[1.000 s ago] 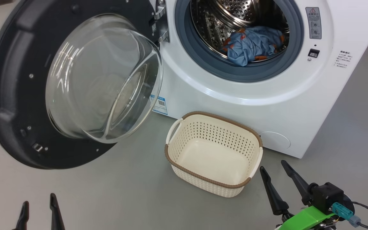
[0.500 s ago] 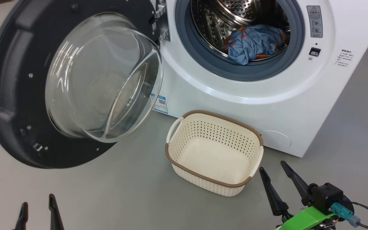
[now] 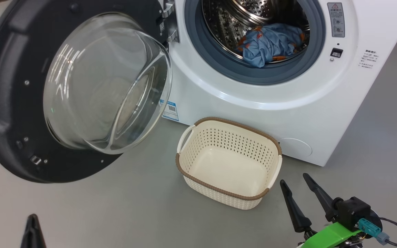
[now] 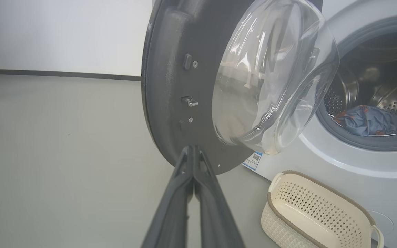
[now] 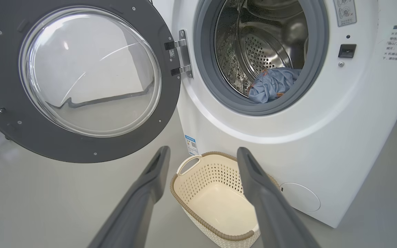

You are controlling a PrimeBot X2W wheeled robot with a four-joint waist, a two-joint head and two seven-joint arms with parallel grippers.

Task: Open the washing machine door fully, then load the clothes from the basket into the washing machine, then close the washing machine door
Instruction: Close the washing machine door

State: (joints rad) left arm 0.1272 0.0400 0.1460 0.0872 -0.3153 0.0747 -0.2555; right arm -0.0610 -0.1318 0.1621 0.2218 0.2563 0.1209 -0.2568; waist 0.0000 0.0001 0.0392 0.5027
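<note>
The white washing machine (image 3: 281, 103) stands with its black-rimmed glass door (image 3: 91, 82) swung wide to the left. Blue clothes (image 3: 271, 43) with orange print lie in the steel drum, also seen as clothes (image 5: 271, 84) in the right wrist view. The cream basket (image 3: 188, 141) sits on the floor before the machine with nothing in it. My left gripper (image 3: 33, 220) is shut at the lower left; in its wrist view the left gripper (image 4: 191, 151) points at the door's lower rim (image 4: 164, 103), holding nothing. My right gripper (image 3: 295, 179) is open beside the basket's right end.
Grey floor (image 3: 133, 206) spreads around the basket and under the door. A blue label sticker (image 3: 169, 110) sits low on the machine's front. A white wall with a dark skirting (image 4: 60, 74) runs behind the door.
My left gripper's fingers have closed together from standing apart. The head camera has shifted slightly, moving the whole picture left and up. The right gripper keeps its place.
</note>
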